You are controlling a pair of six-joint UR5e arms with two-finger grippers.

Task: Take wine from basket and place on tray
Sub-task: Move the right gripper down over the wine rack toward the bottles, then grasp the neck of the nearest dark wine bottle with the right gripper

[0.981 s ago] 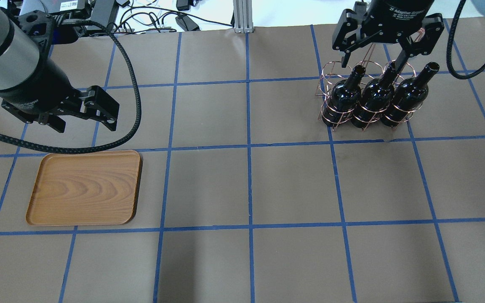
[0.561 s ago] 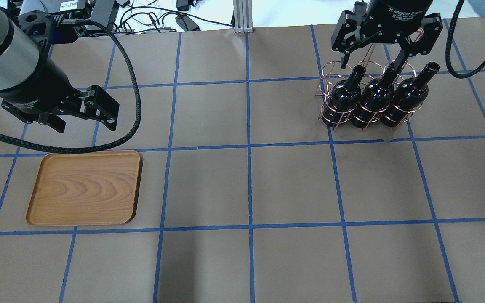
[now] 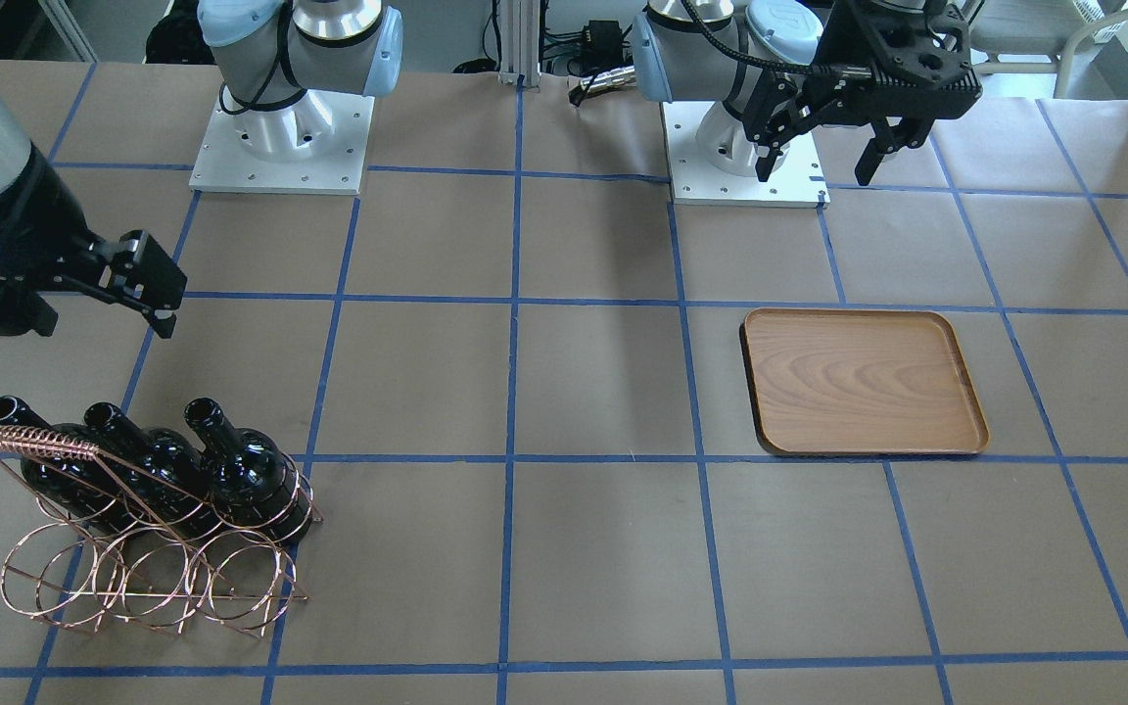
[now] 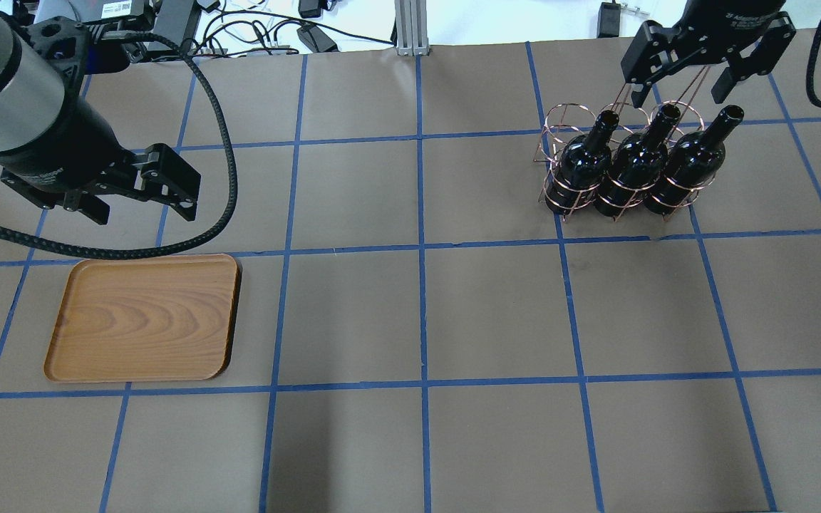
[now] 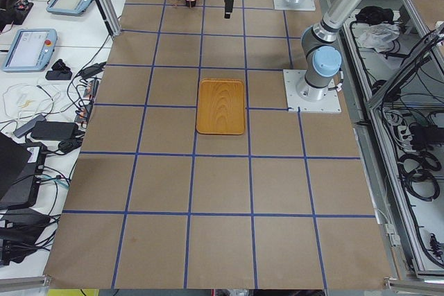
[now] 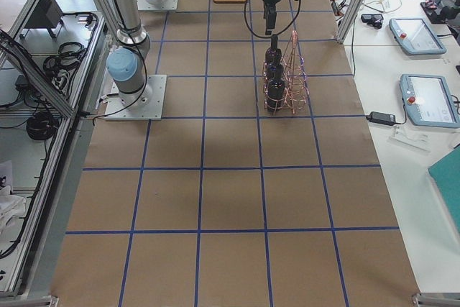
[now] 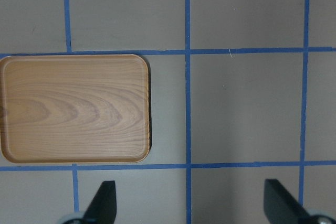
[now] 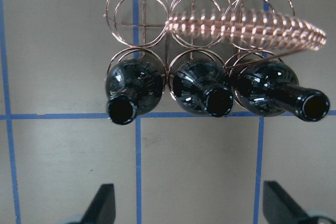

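Three black wine bottles [image 4: 635,164] lean in the copper wire basket [image 4: 560,117] at the far right, necks free. They also show in the front view [image 3: 241,470] and the right wrist view [image 8: 202,87]. My right gripper [image 4: 681,96] is open and empty, above and just beyond the necks, touching nothing. The wooden tray [image 4: 143,317] lies empty at the left, and also shows in the left wrist view [image 7: 73,108]. My left gripper [image 4: 141,212] is open and empty, hovering just beyond the tray's far edge.
The basket's coiled handle bar [image 8: 247,27] runs above the bottles. Cables and boxes [image 4: 261,32] lie past the table's far edge. The two arm bases [image 3: 280,137] stand on the robot's side of the table. Blue tape lines grid the brown tabletop.
My right gripper has moved right and a little lower, still open. The left arm, the bottles and the tray have not moved.
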